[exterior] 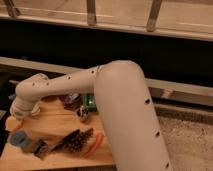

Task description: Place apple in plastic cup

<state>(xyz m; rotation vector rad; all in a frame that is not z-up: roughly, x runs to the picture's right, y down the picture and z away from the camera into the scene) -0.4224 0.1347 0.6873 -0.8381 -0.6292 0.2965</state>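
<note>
One camera, looking down on a wooden bench (60,127) w/ a big white robot arm (75,82) sweeping in from the right to the far left edge. The gripper (17,112) sits at the arm's left end, low over the bench's left side; only a pale tip shows, the wrist hides the rest. Fingers are drawn together, shut. A yellowish bit shows at the tip, possibly the apple, but can't confirm it's held.

Key relation: the light-blue plastic cup (19,139) stands upright on the bench just below the fingers, i.e. toward the camera, near, slightly right. Judgement: next move is to release from right here; cup is small, so centring matters.

Other things lie right of the fingers: a dark pine cone (75,140), an orange carrot (95,145), dark items under the arm. Room: dark wall behind, speckled floor (185,145) at right.
</note>
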